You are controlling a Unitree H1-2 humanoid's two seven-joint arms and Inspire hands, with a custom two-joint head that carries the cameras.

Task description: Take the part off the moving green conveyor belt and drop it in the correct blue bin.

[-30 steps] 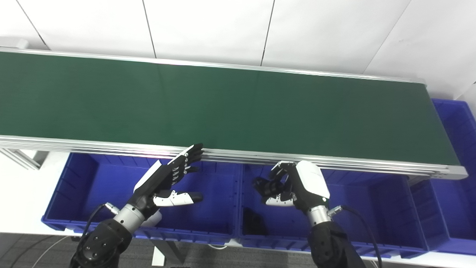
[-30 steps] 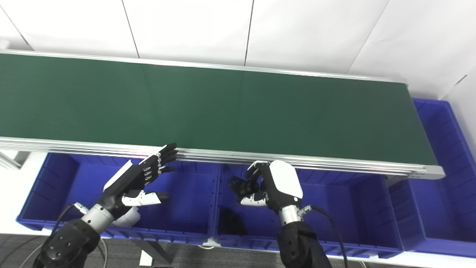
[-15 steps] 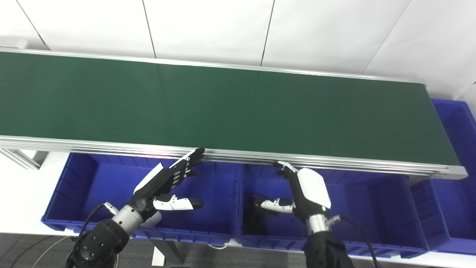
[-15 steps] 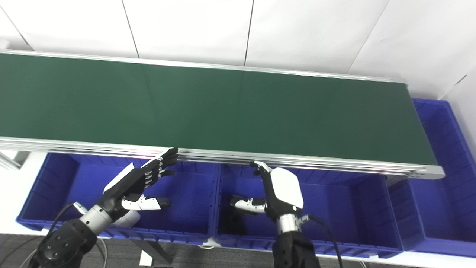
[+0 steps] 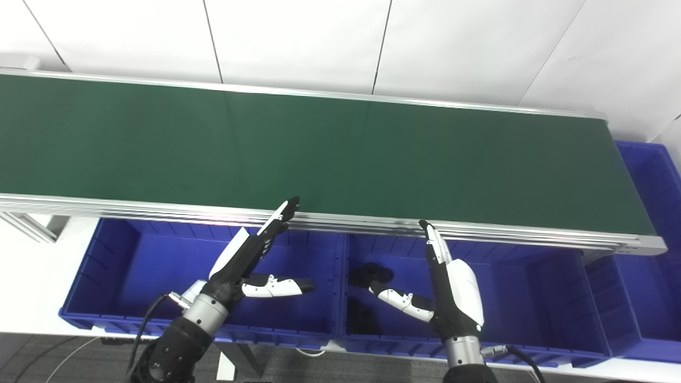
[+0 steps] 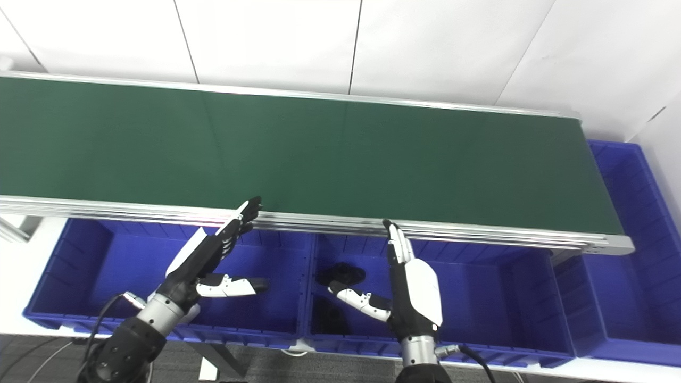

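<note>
- Both hands empty, fingers straight and together: left hand (image 5: 250,255), right hand (image 5: 452,287).
- 2 dark parts (image 5: 371,274) lying in the middle bin (image 5: 532,298), near its left wall.
- Green belt (image 5: 319,149) bare; best to wait poised by its near edge.

Both hands share one build — black fingers, a glossy white shell over the back, and a white thumb segment tipped in black. The left hand (image 5: 242,260) and the right hand (image 5: 452,287) each end in a ribbed silver wrist collar above a black forearm. A black cable loops from each wrist — thin and curved.
</note>
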